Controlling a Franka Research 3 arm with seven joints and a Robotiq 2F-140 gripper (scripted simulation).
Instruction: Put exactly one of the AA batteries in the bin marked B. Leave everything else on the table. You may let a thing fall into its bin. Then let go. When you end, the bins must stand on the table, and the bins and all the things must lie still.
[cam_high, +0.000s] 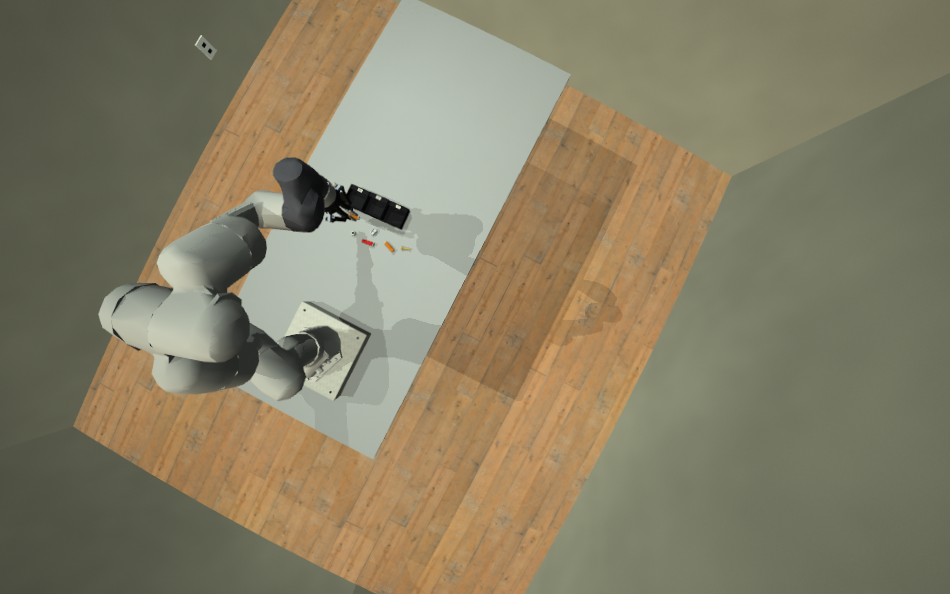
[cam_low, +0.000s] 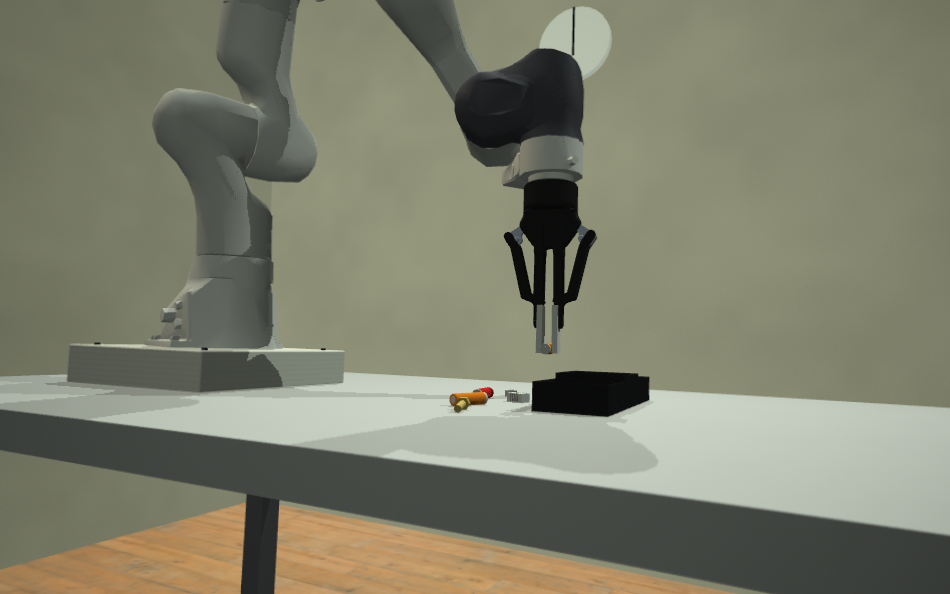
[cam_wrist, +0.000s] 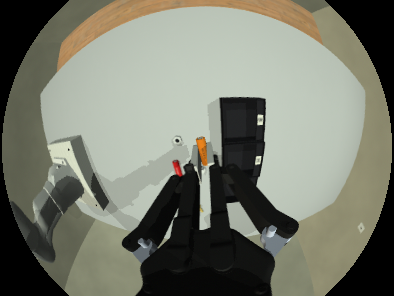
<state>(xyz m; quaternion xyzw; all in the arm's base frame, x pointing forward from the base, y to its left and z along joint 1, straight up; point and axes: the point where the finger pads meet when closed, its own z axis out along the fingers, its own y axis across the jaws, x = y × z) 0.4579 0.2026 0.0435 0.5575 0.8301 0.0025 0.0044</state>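
Note:
My gripper (cam_low: 548, 344) is shut on an orange AA battery (cam_wrist: 201, 149), whose end sticks out past the fingertips. It hangs above the table, a little higher than the bins, at the far end of a black row of bins (cam_low: 589, 392). The row also shows in the overhead view (cam_high: 378, 205) and in the wrist view (cam_wrist: 242, 140), where it lies just right of the fingertips. Small white labels sit on the bins, but I cannot read which one is B. A second orange battery (cam_high: 389, 246) lies on the table beside the bins.
A red cylinder (cam_high: 367, 242), a small yellowish piece (cam_high: 405, 248) and a small grey part (cam_high: 374, 231) lie on the table near the bins. The arm's base plate (cam_high: 326, 348) stands on the table toward its near end.

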